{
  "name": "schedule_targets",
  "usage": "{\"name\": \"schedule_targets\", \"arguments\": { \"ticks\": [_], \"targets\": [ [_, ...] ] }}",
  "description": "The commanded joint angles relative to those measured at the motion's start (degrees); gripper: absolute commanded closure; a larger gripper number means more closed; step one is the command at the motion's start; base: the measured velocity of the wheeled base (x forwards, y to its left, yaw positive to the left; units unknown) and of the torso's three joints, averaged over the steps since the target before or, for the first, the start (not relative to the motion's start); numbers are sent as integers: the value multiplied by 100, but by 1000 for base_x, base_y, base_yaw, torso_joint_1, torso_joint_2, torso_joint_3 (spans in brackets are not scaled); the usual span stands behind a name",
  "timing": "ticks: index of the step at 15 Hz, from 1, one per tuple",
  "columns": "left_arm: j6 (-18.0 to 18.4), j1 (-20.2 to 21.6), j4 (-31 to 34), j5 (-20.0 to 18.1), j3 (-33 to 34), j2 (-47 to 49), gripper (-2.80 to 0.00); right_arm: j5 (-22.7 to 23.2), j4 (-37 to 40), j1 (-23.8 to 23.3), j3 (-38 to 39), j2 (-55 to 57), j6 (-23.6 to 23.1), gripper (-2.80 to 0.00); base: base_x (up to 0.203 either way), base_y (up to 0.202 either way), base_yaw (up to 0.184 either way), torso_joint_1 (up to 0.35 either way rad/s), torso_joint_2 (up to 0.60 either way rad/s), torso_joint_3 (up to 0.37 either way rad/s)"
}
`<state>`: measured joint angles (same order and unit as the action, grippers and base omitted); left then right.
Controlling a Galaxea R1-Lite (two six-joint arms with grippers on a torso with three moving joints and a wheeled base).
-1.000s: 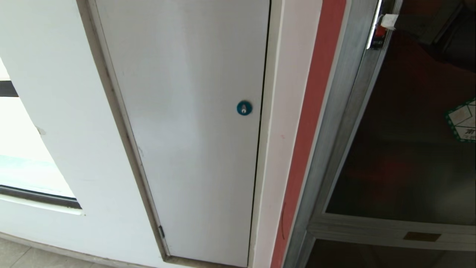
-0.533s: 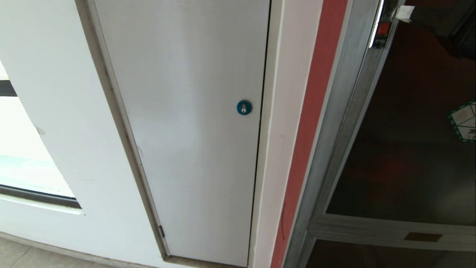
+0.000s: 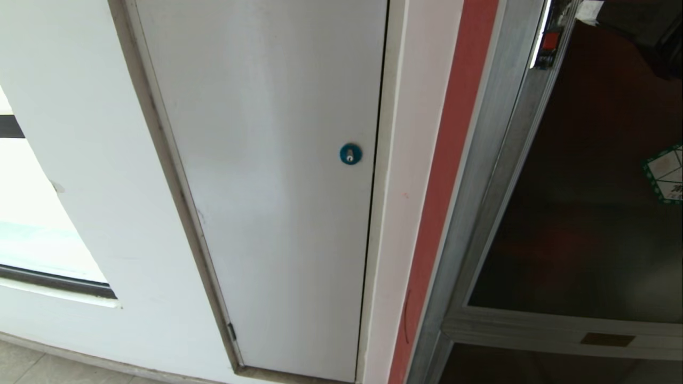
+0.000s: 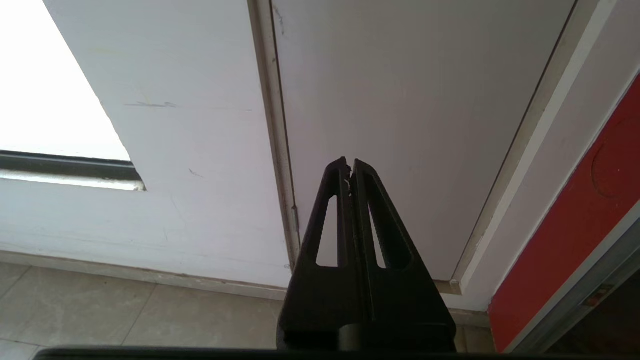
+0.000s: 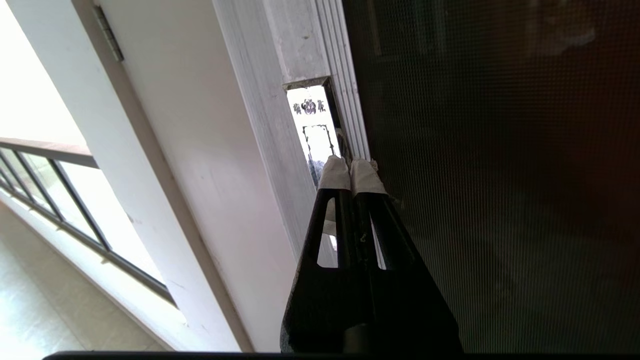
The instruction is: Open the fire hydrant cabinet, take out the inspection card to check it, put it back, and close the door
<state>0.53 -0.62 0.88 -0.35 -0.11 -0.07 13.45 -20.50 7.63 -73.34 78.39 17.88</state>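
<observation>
The fire hydrant cabinet's silver frame runs down the right of the head view. Its door, dark tinted glass, looks closed, with a small red latch on its left edge. My right gripper shows only as white-taped tips at the top edge, just right of the latch. In the right wrist view the right gripper is shut and empty, its tips against the door frame below a bright slot beside the glass. The inspection card is hidden. My left gripper hangs parked and shut near the floor.
A plain pale grey door with a blue round lock fills the middle. A red wall strip separates it from the cabinet. A green-bordered sticker is on the glass. A lower panel carries a brass plate. A window lies far left.
My right gripper has moved right and slightly up, from over the red latch to over the dark glass, uncovering the latch. The left arm is still.
</observation>
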Motion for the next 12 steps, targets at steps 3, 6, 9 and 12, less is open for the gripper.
{"name": "schedule_targets", "arguments": {
  "ticks": [3, 6, 9, 12],
  "targets": [
    [0, 1, 0, 0, -7, 7, 0, 33, -15, 16, 307, -432, 22, 0, 0, 0, 0, 0, 0, 0],
    [0, 1, 0, 0, -7, 7, 0, 35, -15, 27, 636, -900, 21, 0, 0, 0, 0, 0, 0, 0],
    [0, 1, 0, 0, -7, 7, 0, 17, -29, 20, 1025, -1308, -3, 0, 0, 0, 0, 0, 0, 0],
    [0, 1, 0, 0, -7, 7, 0, 1, -44, 19, 1384, -1616, -18, 0, 0, 0, 0, 0, 0, 0]
  ]
}}
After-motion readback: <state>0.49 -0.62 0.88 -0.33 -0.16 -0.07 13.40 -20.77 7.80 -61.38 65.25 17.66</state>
